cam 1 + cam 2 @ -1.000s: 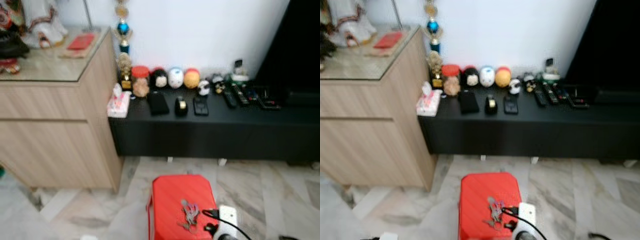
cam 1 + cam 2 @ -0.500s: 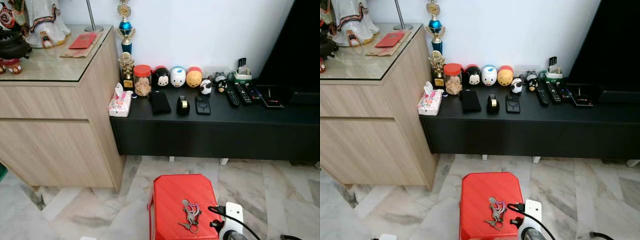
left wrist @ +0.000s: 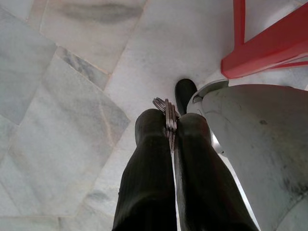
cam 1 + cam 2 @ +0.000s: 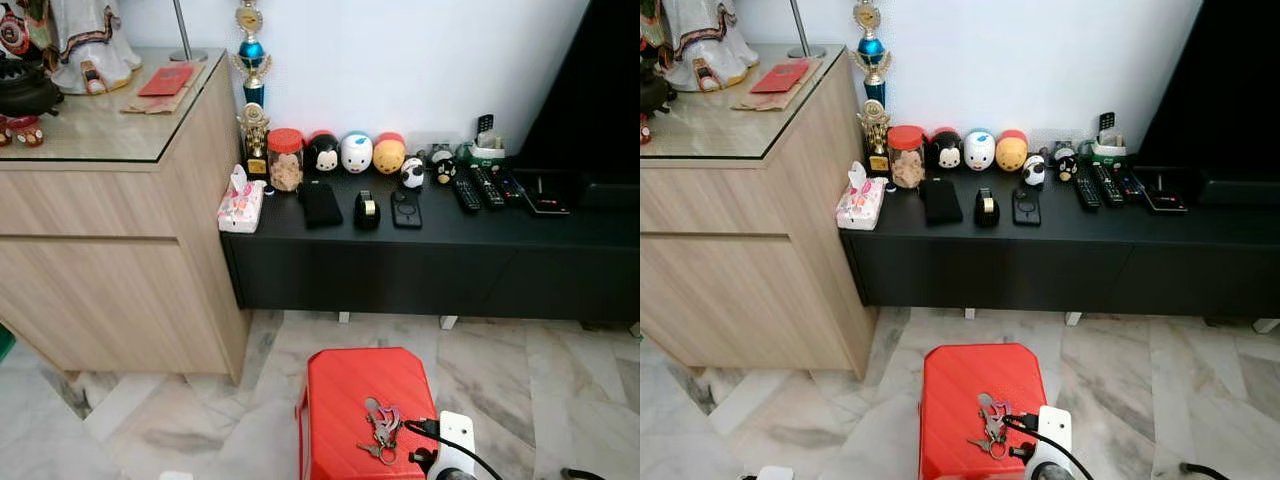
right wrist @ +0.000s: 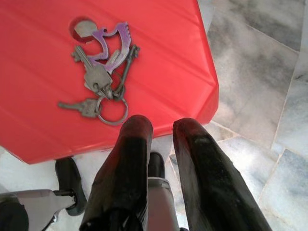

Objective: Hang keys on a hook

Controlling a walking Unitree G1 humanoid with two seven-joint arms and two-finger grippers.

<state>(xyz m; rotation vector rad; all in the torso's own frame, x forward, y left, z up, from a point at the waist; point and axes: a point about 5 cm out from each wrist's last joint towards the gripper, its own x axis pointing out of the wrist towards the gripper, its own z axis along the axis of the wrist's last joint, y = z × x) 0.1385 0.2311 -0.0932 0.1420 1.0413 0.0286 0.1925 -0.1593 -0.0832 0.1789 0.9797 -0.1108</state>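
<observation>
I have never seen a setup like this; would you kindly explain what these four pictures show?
This is a humanoid robot; each arm ends in two black fingers. The two wide pictures come from its head cameras: a red stool bearing a bunch of keys, before a black low cabinet and a wooden cabinet. The other two come from wrist cameras. The right gripper is open at the stool's edge, short of the keys. The left gripper, over the marble floor, is shut on a thin metal piece that I cannot identify.
</observation>
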